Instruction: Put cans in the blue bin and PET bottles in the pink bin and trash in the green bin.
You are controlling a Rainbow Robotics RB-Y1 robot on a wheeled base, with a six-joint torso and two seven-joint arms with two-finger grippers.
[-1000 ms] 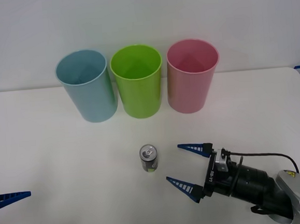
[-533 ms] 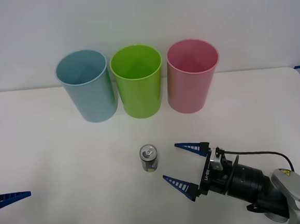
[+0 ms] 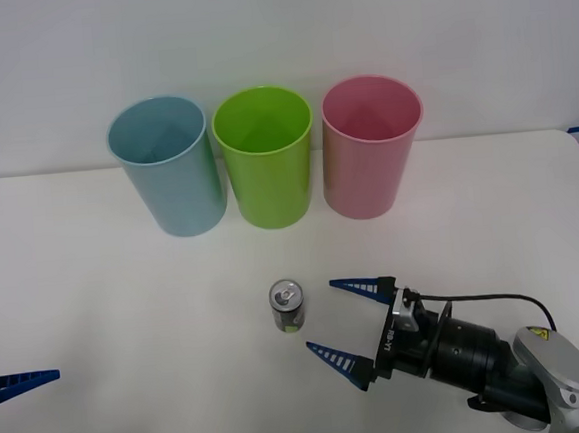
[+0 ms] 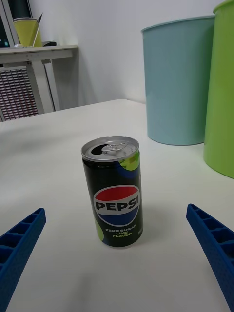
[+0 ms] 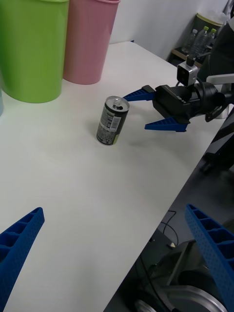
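A small dark can (image 3: 288, 306) with a silver top and lime band stands upright on the white table, in front of the green bin (image 3: 265, 156). The blue bin (image 3: 166, 166) is left of the green one and the pink bin (image 3: 370, 146) is right of it. My right gripper (image 3: 346, 320) is open, low over the table just right of the can, its fingers pointing at it without touching. In the right wrist view the can (image 4: 113, 191) stands between and beyond the blue fingertips (image 4: 210, 239). My left gripper (image 3: 30, 417) is open at the front-left corner. The left wrist view shows the can (image 5: 112, 121) and the right gripper (image 5: 150, 109).
The three bins stand in a row at the back of the table (image 3: 95, 292) near the wall. A black cable (image 3: 487, 299) loops off the right wrist. The table's front edge (image 5: 161, 204) drops to the floor in the left wrist view.
My right gripper has slid left toward the can, staying open. The can, the bins and the left gripper have not moved.
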